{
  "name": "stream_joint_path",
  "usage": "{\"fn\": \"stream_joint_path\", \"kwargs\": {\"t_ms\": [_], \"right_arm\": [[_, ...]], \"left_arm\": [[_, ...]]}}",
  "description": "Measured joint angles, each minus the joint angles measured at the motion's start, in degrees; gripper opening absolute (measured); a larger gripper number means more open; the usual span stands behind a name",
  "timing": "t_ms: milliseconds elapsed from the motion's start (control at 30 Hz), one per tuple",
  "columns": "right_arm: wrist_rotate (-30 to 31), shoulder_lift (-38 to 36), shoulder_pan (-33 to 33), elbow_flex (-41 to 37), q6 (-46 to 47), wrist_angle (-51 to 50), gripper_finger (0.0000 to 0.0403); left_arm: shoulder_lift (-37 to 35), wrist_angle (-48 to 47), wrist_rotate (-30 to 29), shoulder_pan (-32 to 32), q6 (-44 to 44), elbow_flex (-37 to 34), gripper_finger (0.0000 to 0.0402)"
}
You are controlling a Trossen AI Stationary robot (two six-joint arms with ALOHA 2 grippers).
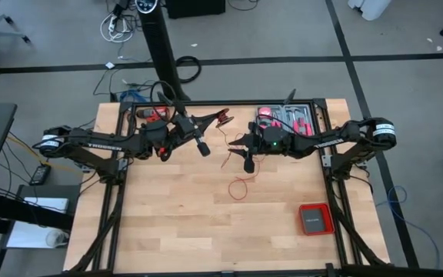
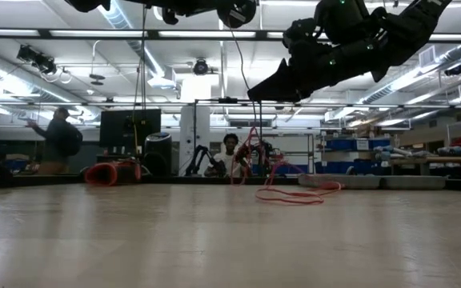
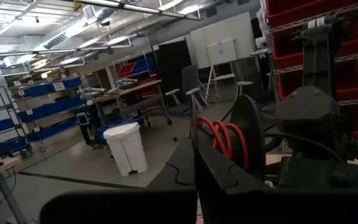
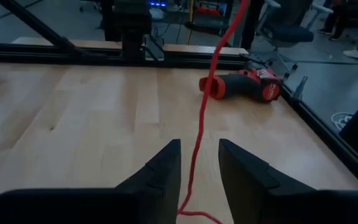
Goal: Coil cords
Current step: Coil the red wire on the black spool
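The thin red cord hangs from my left gripper (image 1: 217,118), which is raised over the far middle of the table and is shut on it. A small red bunch (image 1: 224,117) shows at the fingertips. From there the cord (image 4: 201,118) drops between the open fingers of my right gripper (image 4: 199,155), which stand on either side of it without clearly touching. Its lower end lies as a loose loop (image 1: 239,188) on the wood, also seen in the low view (image 2: 294,194). My right gripper (image 1: 237,145) sits lower, right of centre, pointing left. My left gripper has the cord at its upper end, where red turns (image 3: 224,138) show just past the shut fingers (image 3: 229,186). The fingers themselves hide which part lies between them. They come about level from the table's left. The cord hangs slack below, its loop on the table.
A red-and-black drill (image 1: 154,115) lies at the far left edge, also in the right wrist view (image 4: 244,87). A tray of red-handled tools (image 1: 287,119) sits at the far right. A flat red square box (image 1: 314,219) lies near right. People stand in the room behind (image 2: 58,140).
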Motion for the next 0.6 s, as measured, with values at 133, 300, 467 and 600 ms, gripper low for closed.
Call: {"fn": "stream_joint_path", "kwargs": {"t_ms": [133,300,467,600], "right_arm": [[0.0,0.0,0.0,0.0,-0.1,0.1,0.0085],[0.1,0.0,0.0,0.0,-0.1,0.6,0.0071],[0.2,0.0,0.0,0.0,-0.1,0.6,0.0069],[0.2,0.0,0.0,0.0,-0.1,0.5,0.007]], "left_arm": [[0.0,1.9,0.0,0.0,0.0,0.0,0.0],[0.0,3.9,0.0,0.0,0.0,0.0,0.0],[0.0,4.1,0.0,0.0,0.0,0.0,0.0],[0.0,4.2,0.0,0.0,0.0,0.0,0.0]]}}
